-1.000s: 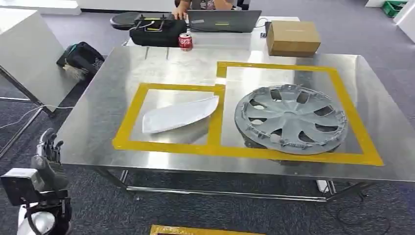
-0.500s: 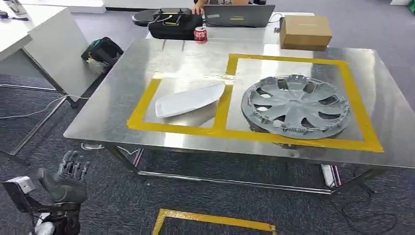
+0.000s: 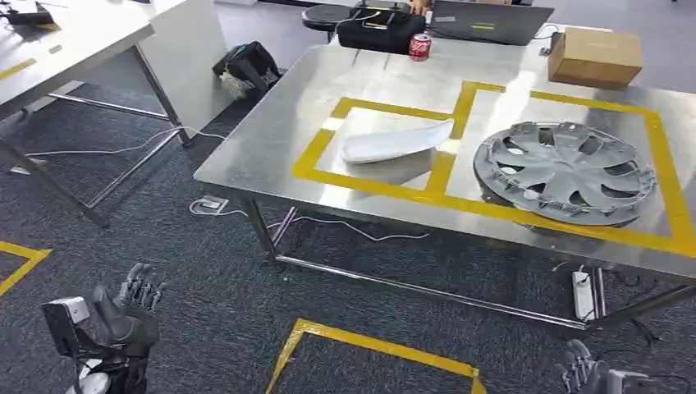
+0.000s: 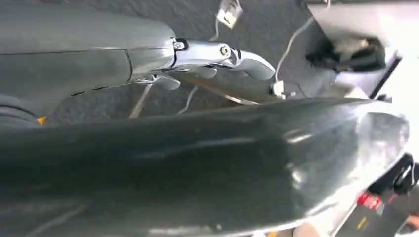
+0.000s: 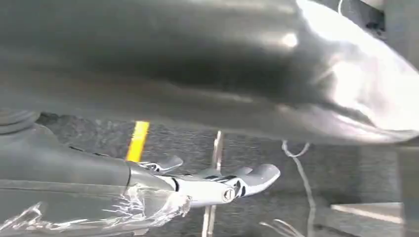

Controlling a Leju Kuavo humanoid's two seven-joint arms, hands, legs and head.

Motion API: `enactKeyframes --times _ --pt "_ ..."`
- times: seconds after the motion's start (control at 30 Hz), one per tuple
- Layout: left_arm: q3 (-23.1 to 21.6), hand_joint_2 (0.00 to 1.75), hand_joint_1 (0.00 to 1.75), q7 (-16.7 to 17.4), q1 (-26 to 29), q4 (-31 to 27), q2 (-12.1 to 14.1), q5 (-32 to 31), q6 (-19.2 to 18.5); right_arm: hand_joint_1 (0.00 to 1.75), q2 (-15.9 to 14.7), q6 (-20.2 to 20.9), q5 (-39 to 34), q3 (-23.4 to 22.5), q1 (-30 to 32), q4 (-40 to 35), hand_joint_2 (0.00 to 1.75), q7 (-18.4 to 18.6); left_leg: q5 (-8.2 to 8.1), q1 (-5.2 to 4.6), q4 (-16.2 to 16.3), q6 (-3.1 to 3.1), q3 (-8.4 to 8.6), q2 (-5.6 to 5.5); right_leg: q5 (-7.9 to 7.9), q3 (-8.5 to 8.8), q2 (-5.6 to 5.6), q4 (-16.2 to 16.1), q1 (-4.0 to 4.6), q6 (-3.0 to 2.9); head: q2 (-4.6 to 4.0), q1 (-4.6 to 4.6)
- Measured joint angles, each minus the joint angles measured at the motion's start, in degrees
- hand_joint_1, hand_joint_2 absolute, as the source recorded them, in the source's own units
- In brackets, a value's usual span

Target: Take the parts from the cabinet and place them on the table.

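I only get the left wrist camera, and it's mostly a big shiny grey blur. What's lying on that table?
Observer: A grey plastic wheel cover lies inside the bigger yellow tape rectangle on the steel table.
Operator: Anything else inside the tape?
Observer: A white curved plastic panel lies in the smaller yellow tape rectangle beside it.
Operator: Is my other hand holding something?
Observer: No. The right hand hangs low over the dark carpet, empty, fingers apart.
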Motion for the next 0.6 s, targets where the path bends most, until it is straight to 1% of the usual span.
enactKeyframes --times 0.03,0.07,0.1,0.13,0.17,0.2,0.23,0.27,0.3,0.33,0.37,0.4,0.43,0.47,0.5,0.53,0.57,0.6 --pt "-0.28 0.00 0.00 -0.11 -0.33 0.24 0.02 0.00 -0.07 0.00 -0.92 -0.83 -0.55 1.16 0.23 0.17 0.00 -0.07 0.60 -0.12 0.00 0.29 -0.72 -0.61 -3.42 -1.20 1.73 4.15 0.08 -0.02 0.00 0.00" --pt "-0.68 0.00 0.00 -0.15 -0.62 0.50 0.02 0.04 -0.09 0.00 -1.52 -1.25 -1.06 1.85 0.40 0.37 0.00 -0.09 1.20 -0.29 0.02 0.51 -1.49 -1.26 -6.22 -2.62 2.59 8.75 0.21 -0.15 0.00 0.13" --pt "-1.07 0.00 0.00 -0.22 -0.69 0.90 0.04 0.22 -0.11 0.00 -2.39 -1.77 -1.92 2.82 0.51 0.68 0.00 -0.13 1.89 -0.57 0.04 0.62 -2.36 -1.98 -8.29 -3.81 3.06 13.12 0.44 -0.40 0.00 0.18" --pt "-1.16 0.00 0.00 -0.22 -0.66 1.16 0.09 0.37 -0.09 0.00 -3.02 -2.17 -2.43 3.55 0.56 0.92 0.00 -0.15 2.45 -0.76 0.09 0.70 -3.05 -2.60 -8.62 -3.96 3.21 14.90 0.66 -0.74 0.00 0.16" --pt "-1.23 0.00 0.00 -0.22 -0.62 1.47 0.11 0.50 -0.09 0.00 -3.70 -2.70 -2.94 4.42 0.62 1.14 0.00 -0.15 3.06 -0.95 0.13 0.75 -3.83 -3.28 -7.44 -2.68 3.30 14.24 0.97 -1.18 0.00 0.13" --pt "-1.29 0.00 0.00 -0.22 -0.64 1.72 0.15 0.52 -0.09 0.00 -4.26 -3.35 -3.41 5.23 0.67 1.29 0.00 -0.15 3.57 -1.07 0.16 0.73 -4.42 -4.10 -5.46 -0.17 3.54 11.13 1.29 -1.65 0.00 0.11" --pt "-1.38 0.00 0.00 -0.22 -0.70 1.84 0.20 0.59 -0.09 0.00 -4.77 -3.81 -3.68 5.89 0.71 1.42 0.00 -0.15 4.03 -1.13 0.16 0.66 -4.85 -4.88 -3.58 3.12 4.25 6.47 1.53 -2.16 0.00 0.13" --pt "-1.51 0.00 0.00 -0.22 -0.81 1.95 0.22 0.66 -0.09 0.00 -5.27 -4.09 -3.87 6.52 0.71 1.53 0.00 -0.15 4.46 -1.12 0.17 0.55 -5.18 -5.62 -2.42 6.74 6.18 1.27 1.67 -2.69 0.00 0.13" --pt "-1.64 0.00 0.00 -0.24 -0.98 2.01 0.18 0.81 -0.09 0.00 -5.93 -4.53 -4.09 7.09 0.67 1.57 0.00 -0.15 4.92 -1.21 0.20 0.41 -5.56 -6.12 -3.55 9.47 9.07 -3.16 1.71 -3.35 0.00 0.13" --pt "-1.73 0.00 0.00 -0.24 -1.22 2.01 0.18 1.03 -0.09 0.00 -6.26 -4.75 -4.29 7.53 0.75 1.62 0.00 -0.20 5.36 -1.33 0.34 0.24 -5.92 -6.75 -3.56 10.60 8.94 -4.61 1.38 -3.14 0.00 0.02" --pt "-1.84 0.00 0.00 -0.26 -1.22 2.08 0.20 1.22 -0.09 0.00 -6.63 -5.10 -4.51 8.12 0.80 1.75 0.00 -0.15 5.86 -1.27 0.33 -0.14 -6.20 -7.49 -3.61 9.57 8.26 -4.66 1.67 -3.13 0.00 0.18" --pt "-1.82 0.00 0.00 -0.26 -1.09 2.12 0.29 1.36 -0.09 0.00 -7.00 -5.49 -4.70 8.55 0.80 1.86 0.00 -0.15 6.28 -1.12 0.20 -0.53 -6.41 -8.09 -3.56 9.46 7.57 -4.52 1.82 -3.27 0.00 -0.02" --pt "-1.82 0.00 0.00 -0.35 -0.93 2.21 0.41 1.51 -0.11 0.00 -7.32 -5.64 -4.94 9.00 0.82 1.90 0.00 -0.15 6.62 -1.21 -0.02 -0.90 -6.59 -8.89 -3.27 9.42 6.88 -4.68 1.74 -3.60 0.00 0.09" --pt "-1.84 0.00 0.00 -0.50 -0.75 2.25 0.72 1.62 -0.22 0.00 -7.50 -5.93 -5.25 9.56 0.79 1.99 0.00 -0.18 6.35 -1.14 0.53 -0.86 -6.90 -8.23 -2.60 9.36 5.84 -5.12 1.20 -3.87 0.00 0.18" --pt "-1.88 0.00 0.00 -0.75 -0.74 2.25 0.70 1.70 -0.44 0.00 -7.96 -6.36 -5.62 9.86 0.76 2.06 0.00 -0.22 4.10 -1.36 2.28 -1.23 -7.78 -5.41 -2.33 9.01 5.30 -5.17 1.21 -4.15 0.00 -0.32" --pt "-1.99 0.00 0.00 -0.85 -0.93 2.27 0.70 1.70 -0.59 0.00 -8.16 -6.59 -5.80 10.21 0.92 2.10 0.00 -0.24 1.12 -1.18 5.71 -1.62 -9.20 -3.67 -2.12 8.75 4.38 -5.16 1.21 -4.41 0.00 -0.79" --pt "-2.10 0.00 0.00 -0.92 -1.04 2.30 0.70 1.70 -0.70 0.00 -8.44 -6.89 -6.04 10.67 1.18 2.25 0.00 -0.26 -1.98 -0.88 10.71 -2.07 -11.05 -2.66 -1.94 8.45 3.37 -5.15 1.23 -4.39 0.00 -0.74" --pt "-2.21 0.00 0.00 -0.96 -0.99 2.34 0.72 1.70 -0.72 0.00 -8.77 -7.28 -6.17 11.02 1.30 2.38 0.00 -0.33 -4.08 -0.67 15.30 -2.45 -12.69 -2.25 -1.78 8.12 2.36 -5.12 1.23 -4.32 0.00 -0.78"
